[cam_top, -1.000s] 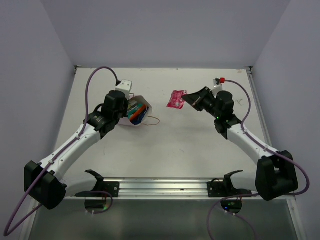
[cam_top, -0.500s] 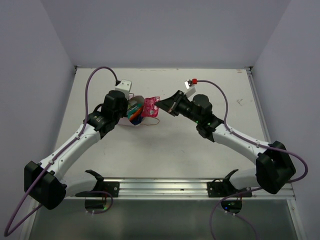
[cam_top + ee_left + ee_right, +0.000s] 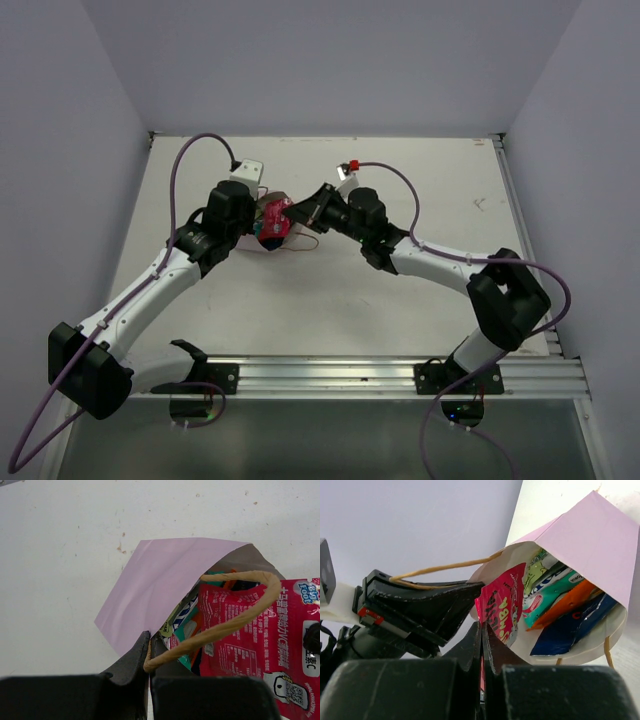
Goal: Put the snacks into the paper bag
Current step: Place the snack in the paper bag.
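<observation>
While the left end effector (image 3: 150,641) pinches the rim of the pink paper bag (image 3: 155,580) on the surface (image 3: 400,180), the right end effector (image 3: 482,630) is clamped on the pink-red packet (image 3: 502,600) at the bag's mouth; the orange packet (image 3: 570,602) and dark blue packet (image 3: 575,625) sit inside.

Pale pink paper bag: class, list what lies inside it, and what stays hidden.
Yellow-green foil packet, teal-green packet, orange packet, dark blue packet; pink-red packet at its mouth. Their far ends are covered.

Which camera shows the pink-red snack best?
The left wrist view: the pink-red packet looks big, print readable. The right wrist view shows part of it in the right claw; the top view, a small red patch.
</observation>
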Action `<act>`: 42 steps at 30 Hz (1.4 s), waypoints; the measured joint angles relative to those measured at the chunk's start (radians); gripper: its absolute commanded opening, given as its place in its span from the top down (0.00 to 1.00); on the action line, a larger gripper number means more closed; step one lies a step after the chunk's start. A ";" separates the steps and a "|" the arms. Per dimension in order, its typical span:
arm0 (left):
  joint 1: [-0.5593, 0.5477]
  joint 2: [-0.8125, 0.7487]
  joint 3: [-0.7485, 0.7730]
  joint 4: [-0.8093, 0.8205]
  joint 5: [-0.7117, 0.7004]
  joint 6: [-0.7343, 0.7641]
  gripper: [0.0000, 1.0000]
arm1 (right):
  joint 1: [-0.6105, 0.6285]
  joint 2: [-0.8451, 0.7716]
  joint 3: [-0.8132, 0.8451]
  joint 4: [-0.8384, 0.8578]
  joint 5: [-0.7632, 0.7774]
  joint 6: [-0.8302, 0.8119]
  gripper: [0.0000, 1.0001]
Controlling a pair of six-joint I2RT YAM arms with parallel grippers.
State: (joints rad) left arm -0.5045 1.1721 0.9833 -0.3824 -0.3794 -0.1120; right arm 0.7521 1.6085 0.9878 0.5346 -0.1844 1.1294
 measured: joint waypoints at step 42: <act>0.045 -0.005 0.005 -0.010 0.171 -0.063 1.00 | 0.094 0.212 -0.017 0.221 0.297 0.210 1.00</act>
State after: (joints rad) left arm -0.4595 1.1671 0.9878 -0.3927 -0.2081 -0.1753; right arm 0.8459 1.8210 0.9710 0.7559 0.1127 1.3392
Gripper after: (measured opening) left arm 0.018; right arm 0.010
